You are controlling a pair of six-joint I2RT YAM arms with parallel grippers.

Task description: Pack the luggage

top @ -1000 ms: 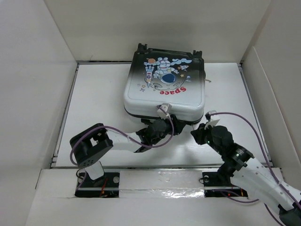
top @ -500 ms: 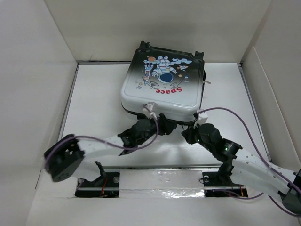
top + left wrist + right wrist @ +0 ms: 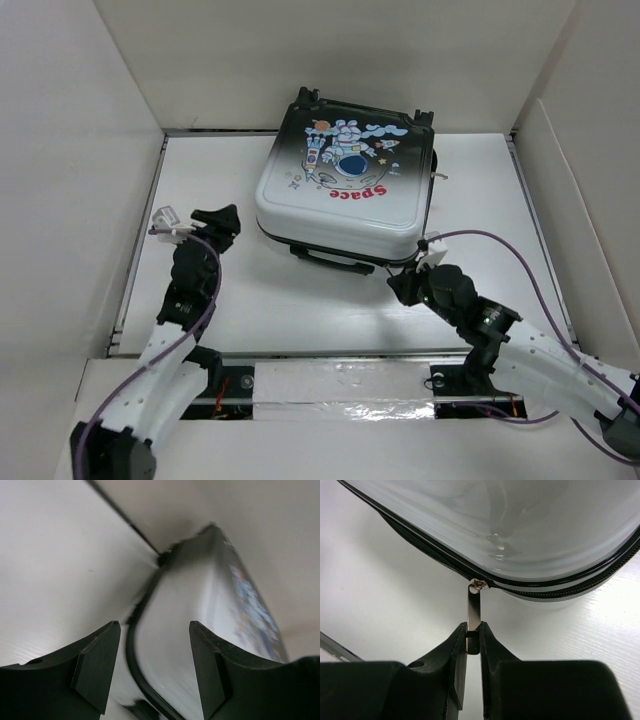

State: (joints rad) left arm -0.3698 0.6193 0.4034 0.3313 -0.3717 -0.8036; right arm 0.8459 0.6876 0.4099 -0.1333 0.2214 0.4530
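Pinching zipper pull (image 3: 474,611) at near-right corner of luggage (image 3: 345,195), your right hand (image 3: 473,641) may slip if tugged off-track; left hand (image 3: 154,650), released left of luggage, braces nothing, so shell may slide.

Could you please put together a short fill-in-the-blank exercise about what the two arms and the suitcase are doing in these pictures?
1. The red word printed on the luggage reads ____.
2. The right gripper is shut on the metal ____ at the seam of the luggage.
3. The left gripper holds nothing, and its jaws stand ____.
Missing words: Space; zipper pull; open.
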